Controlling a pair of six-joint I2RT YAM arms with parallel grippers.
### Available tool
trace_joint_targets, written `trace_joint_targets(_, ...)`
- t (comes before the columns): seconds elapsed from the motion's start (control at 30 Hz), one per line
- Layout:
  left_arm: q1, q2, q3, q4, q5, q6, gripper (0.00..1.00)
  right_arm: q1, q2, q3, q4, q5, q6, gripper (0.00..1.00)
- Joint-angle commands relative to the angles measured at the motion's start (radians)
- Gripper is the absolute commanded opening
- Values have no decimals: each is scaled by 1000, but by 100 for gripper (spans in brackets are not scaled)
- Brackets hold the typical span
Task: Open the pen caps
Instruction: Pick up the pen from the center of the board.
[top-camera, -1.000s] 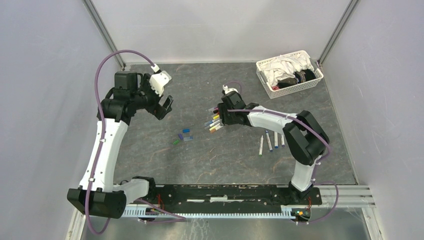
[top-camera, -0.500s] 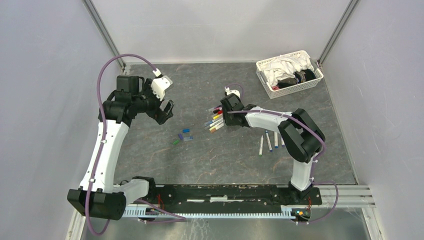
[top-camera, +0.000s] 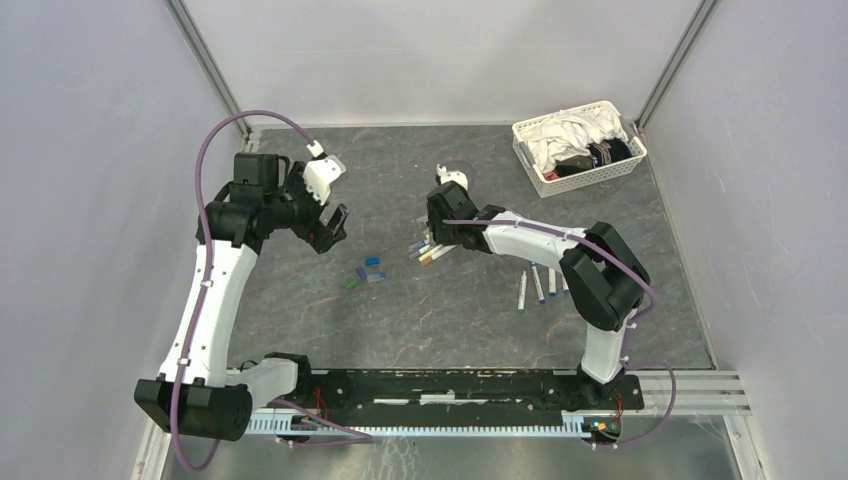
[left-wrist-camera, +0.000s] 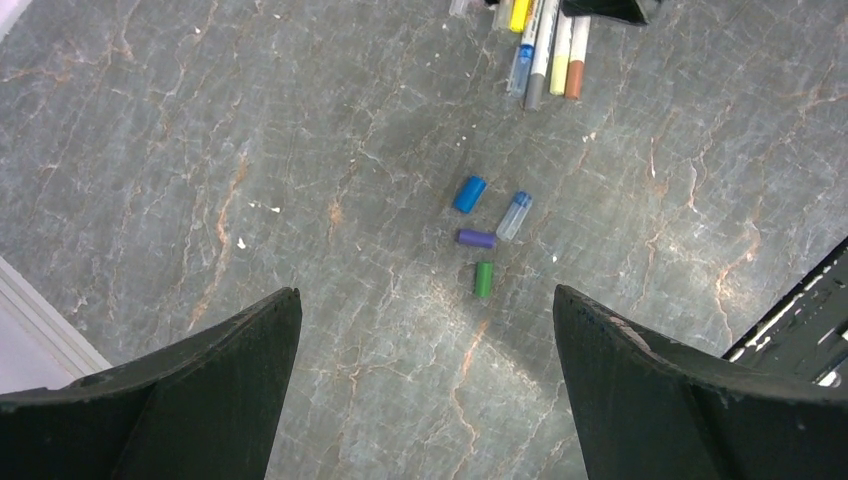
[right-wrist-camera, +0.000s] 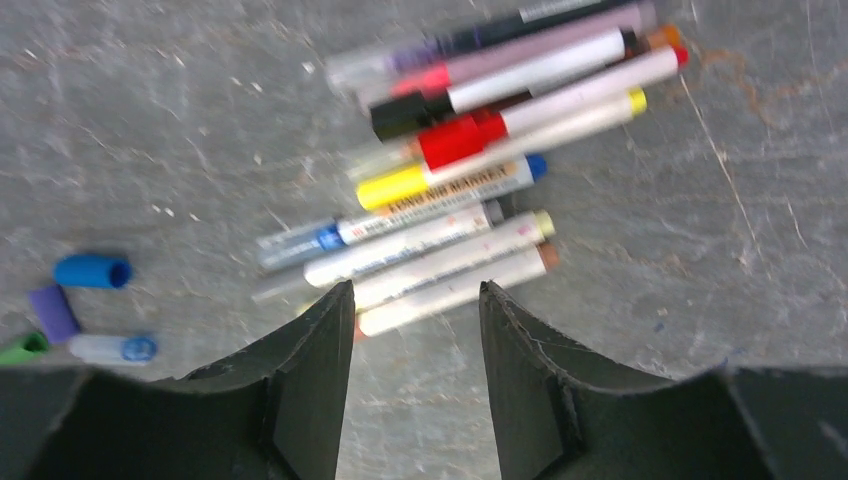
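A pile of several pens (top-camera: 430, 248) with white barrels and coloured caps lies mid-table; it also shows in the right wrist view (right-wrist-camera: 450, 190). My right gripper (top-camera: 435, 235) hovers over it, open and empty (right-wrist-camera: 416, 288), the nearest pen (right-wrist-camera: 450, 290) just beyond its fingertips. Several loose pen caps (top-camera: 368, 272) lie left of the pile: blue (left-wrist-camera: 468, 193), clear-blue (left-wrist-camera: 514, 214), purple (left-wrist-camera: 476, 238), green (left-wrist-camera: 483, 278). My left gripper (top-camera: 330, 228) is wide open and empty (left-wrist-camera: 426, 295), high above the table to the caps' left.
Four pens (top-camera: 540, 282) lie apart to the right of the pile, under the right forearm. A white lattice basket (top-camera: 590, 172) of cloths stands at the back right corner. Grey walls enclose the table on three sides.
My right gripper has shifted slightly over the pen pile. My left gripper has shifted slightly down and right towards the caps. Both stay open.
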Motion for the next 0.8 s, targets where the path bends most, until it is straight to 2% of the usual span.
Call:
trace_joint_targets(0.0, 4, -17, 16, -61, 20, 72, 100, 2, 64, 90, -31, 55, 10, 53)
trace_joint_targets(0.17, 4, -11, 38, -128, -6, 131, 100, 2, 105, 74, -51, 105, -16, 50)
trace_joint_targets(0.53, 3, 48, 170, -269, -21, 240, 100, 3, 65, -19, -34, 150, -35, 44)
trace_joint_targets(0.77, 4, 45, 166, -271, -25, 241, 100, 3, -1, -97, -4, 131, -35, 45)
